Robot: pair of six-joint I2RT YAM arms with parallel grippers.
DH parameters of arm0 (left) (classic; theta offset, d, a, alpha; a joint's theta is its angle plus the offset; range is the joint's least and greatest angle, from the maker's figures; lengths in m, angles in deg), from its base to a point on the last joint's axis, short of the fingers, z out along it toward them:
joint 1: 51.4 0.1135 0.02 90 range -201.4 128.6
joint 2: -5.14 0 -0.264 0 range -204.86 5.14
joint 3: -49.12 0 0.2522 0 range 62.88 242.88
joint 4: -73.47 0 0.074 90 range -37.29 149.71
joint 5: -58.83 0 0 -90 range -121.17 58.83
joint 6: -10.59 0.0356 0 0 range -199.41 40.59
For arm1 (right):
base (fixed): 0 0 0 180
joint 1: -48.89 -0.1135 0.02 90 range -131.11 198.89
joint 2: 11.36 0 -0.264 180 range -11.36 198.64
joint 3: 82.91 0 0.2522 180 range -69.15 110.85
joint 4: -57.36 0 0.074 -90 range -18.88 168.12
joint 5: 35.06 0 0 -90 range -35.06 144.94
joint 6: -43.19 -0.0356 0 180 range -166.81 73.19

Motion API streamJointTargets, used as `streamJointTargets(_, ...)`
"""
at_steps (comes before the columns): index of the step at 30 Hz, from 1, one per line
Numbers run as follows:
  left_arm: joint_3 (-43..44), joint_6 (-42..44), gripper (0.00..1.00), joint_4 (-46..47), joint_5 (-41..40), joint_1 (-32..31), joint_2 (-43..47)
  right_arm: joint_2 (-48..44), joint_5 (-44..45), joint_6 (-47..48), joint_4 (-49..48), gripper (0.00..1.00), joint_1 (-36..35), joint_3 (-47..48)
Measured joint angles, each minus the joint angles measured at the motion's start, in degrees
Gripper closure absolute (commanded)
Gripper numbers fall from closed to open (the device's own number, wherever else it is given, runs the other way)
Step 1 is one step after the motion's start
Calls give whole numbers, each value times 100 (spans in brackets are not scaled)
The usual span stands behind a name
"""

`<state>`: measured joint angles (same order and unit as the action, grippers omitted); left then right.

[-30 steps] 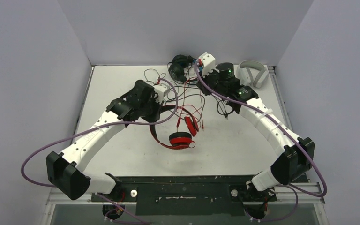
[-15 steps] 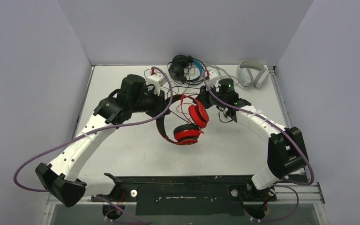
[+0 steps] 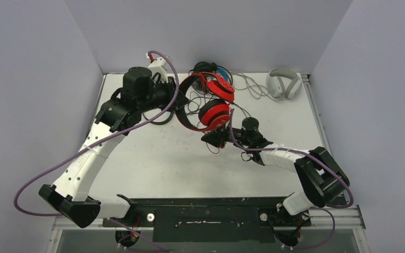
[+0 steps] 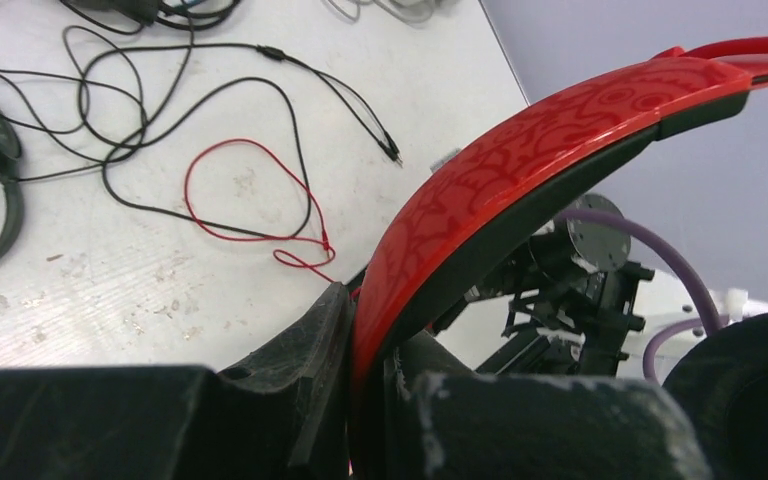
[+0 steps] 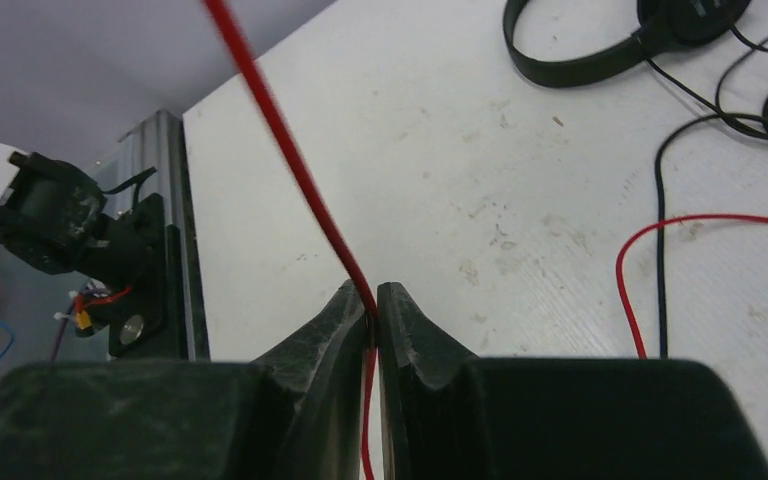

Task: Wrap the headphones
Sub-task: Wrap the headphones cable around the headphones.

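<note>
The left gripper [image 4: 365,350] is clenched on the red headset [image 3: 205,100], holding it up over the far middle of the surface [image 3: 153,158], just in front of the black headsets [image 3: 200,68]. The right gripper [image 5: 373,310] sits nearer, right of centre, its jaws pinched on the thin red cable [image 5: 280,140], which climbs from there toward the cups.

To wind well, the left side should probably hold the headset steady as the spool while the right leads the cable around it. The cable should stay lightly taut, so each turn lies flat and does not slip off. A slack length of red cable trails on the surface among the black leads. It looks likely to snag them, so the right gripper should draw it clear before circling. The pinch on so thin a cable is small, and a hard pull could tug it free.

Half a second ago the headset hung lower and nearer the middle, and the right gripper was close beside it on the far right. Since then the left arm has carried it up and farther, while the right has pulled back toward the near side, stretching the cable out
</note>
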<state>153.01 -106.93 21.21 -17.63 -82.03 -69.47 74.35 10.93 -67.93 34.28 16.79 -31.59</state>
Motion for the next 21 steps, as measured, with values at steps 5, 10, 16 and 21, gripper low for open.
streamJointTargets(5, 332, -92, 100, -111, -503, 44, -33, 142, -297, -579, -1488, 87, -140, -387)
streamJointTargets(10, 382, -199, 100, -70, -1043, 74, 33, 247, -605, -1390, -2920, 87, -415, -796)
streamJointTargets(16, 195, -229, 100, 68, -1648, 92, 72, 247, -988, -2249, -4061, 83, -870, -833)
streamJointTargets(21, 107, -116, 100, 118, -2306, 114, 68, 247, -1217, -2702, -4476, 82, -1244, -715)
